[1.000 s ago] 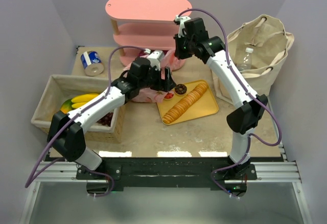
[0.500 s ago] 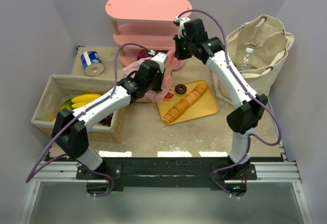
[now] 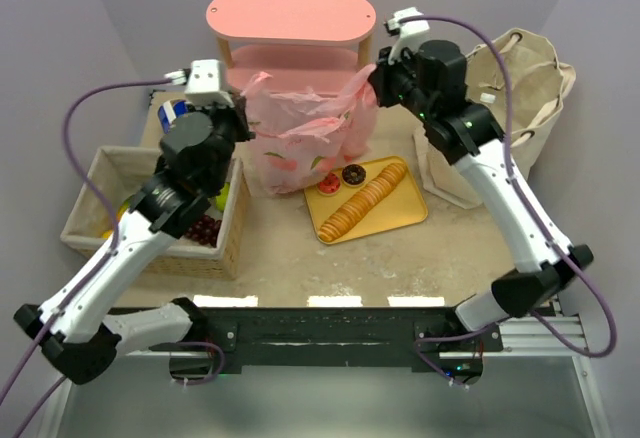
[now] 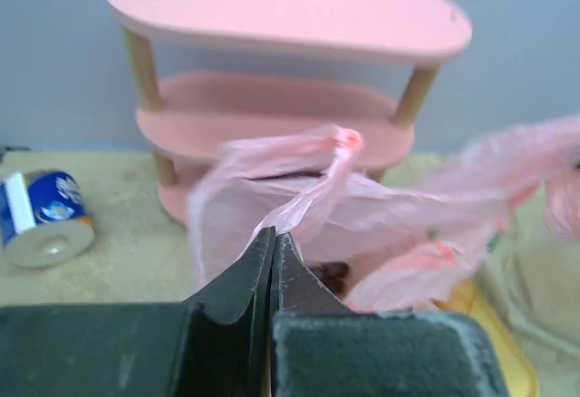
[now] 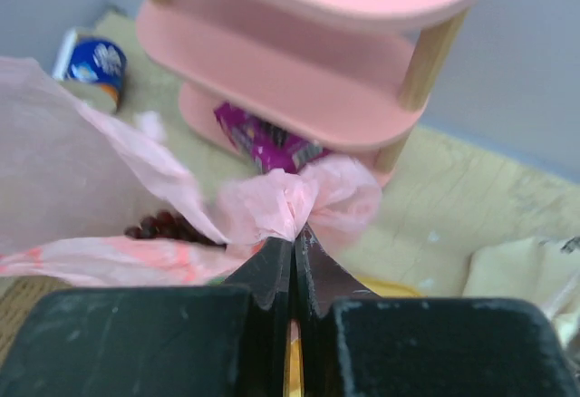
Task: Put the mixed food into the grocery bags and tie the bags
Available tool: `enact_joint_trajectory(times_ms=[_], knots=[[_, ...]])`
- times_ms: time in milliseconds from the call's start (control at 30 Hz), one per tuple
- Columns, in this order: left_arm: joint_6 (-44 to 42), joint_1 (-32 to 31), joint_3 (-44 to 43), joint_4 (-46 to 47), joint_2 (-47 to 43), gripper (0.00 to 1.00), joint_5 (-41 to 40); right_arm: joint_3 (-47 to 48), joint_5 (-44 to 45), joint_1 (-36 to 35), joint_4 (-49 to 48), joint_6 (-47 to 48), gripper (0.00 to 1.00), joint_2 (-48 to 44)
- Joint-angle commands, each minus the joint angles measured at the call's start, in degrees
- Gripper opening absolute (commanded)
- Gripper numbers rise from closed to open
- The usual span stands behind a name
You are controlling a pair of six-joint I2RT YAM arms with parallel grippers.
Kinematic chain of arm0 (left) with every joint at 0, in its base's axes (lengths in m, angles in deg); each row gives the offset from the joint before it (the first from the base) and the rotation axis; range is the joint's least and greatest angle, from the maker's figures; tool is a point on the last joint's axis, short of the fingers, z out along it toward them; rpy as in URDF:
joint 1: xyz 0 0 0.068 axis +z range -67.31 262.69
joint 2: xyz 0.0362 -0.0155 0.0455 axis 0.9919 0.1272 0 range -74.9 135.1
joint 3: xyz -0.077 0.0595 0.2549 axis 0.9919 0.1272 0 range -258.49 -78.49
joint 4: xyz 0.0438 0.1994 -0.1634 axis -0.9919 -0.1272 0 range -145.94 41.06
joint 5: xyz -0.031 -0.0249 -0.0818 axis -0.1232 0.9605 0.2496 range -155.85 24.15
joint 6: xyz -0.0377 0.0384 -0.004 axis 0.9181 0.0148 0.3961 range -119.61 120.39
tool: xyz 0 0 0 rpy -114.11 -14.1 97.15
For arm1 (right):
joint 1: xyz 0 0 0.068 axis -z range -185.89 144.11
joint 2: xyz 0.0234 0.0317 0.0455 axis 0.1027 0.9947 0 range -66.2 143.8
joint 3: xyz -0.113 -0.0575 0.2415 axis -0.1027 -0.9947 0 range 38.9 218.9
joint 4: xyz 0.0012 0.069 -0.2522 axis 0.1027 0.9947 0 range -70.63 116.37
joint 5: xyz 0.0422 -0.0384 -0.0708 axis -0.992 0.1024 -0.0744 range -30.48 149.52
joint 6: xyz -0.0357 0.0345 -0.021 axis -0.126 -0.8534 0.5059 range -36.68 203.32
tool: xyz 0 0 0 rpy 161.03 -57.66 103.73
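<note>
The thin pink plastic grocery bag (image 3: 305,130) hangs stretched between my two grippers, above the table in front of the pink shelf. My left gripper (image 3: 243,124) is shut on the bag's left handle (image 4: 313,184). My right gripper (image 3: 375,84) is shut on the bunched right handle (image 5: 288,199). Orange-red shapes (image 3: 300,165) are printed on the film low on the bag. The beige canvas grocery bag (image 3: 525,78) stands open at the right, behind my right arm. A blue drink can (image 4: 41,225) lies on its side at the back left. A purple snack packet (image 5: 272,146) lies under the shelf.
The pink three-tier shelf (image 3: 290,16) stands right behind the bag. A yellow tray (image 3: 400,213) with a baguette and a chocolate donut (image 3: 353,173) lies at centre right. The woven basket (image 3: 90,220) at the left holds bananas and dark grapes (image 3: 207,230).
My left gripper has shut on the pink bag's handle. Both arms have risen and moved apart, and the bag, which lay crumpled on the table, now hangs spread between them.
</note>
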Motion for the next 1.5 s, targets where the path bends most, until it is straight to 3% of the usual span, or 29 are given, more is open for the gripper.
enact_joint_trajectory(times_ms=[0,200,400,800,967,1267,1367,1400,1467], knots=[[-2.20,0.40,-0.07,8.26,-5.92,0.00,-6.25,-4.22,3.26,0.01,-15.15,1.56,0.00,-8.89],[-5.02,0.49,0.37,10.99,-9.89,0.00,1.37,-3.71,1.86,0.10,-10.44,0.59,0.00,-13.10],[-2.30,0.40,-0.33,7.31,-12.97,0.00,9.12,-6.34,-0.78,0.10,-2.09,-0.11,0.00,-19.34],[4.20,0.40,7.31,-2.01,-18.86,0.00,12.04,-15.31,-8.95,0.01,8.92,-9.16,0.00,-27.79],[4.21,0.40,7.41,-1.31,-22.37,0.00,8.26,-14.79,-11.68,0.01,10.94,-9.96,0.00,-27.79],[6.05,0.40,7.05,-5.95,-24.84,0.00,11.24,-14.95,-11.06,0.01,15.42,-9.87,0.00,-30.95],[5.97,0.40,10.99,-7.46,-25.63,0.00,14.39,-20.38,-15.08,0.01,15.25,-10.74,0.13,-32.10],[6.31,0.49,12.05,-7.90,-25.72,0.00,15.63,-21.63,-16.59,0.10,15.25,-10.92,0.36,-31.75],[6.58,0.40,14.86,-8.08,-25.46,0.00,20.00,-23.30,-21.58,0.10,15.86,-11.54,0.65,-30.52]])
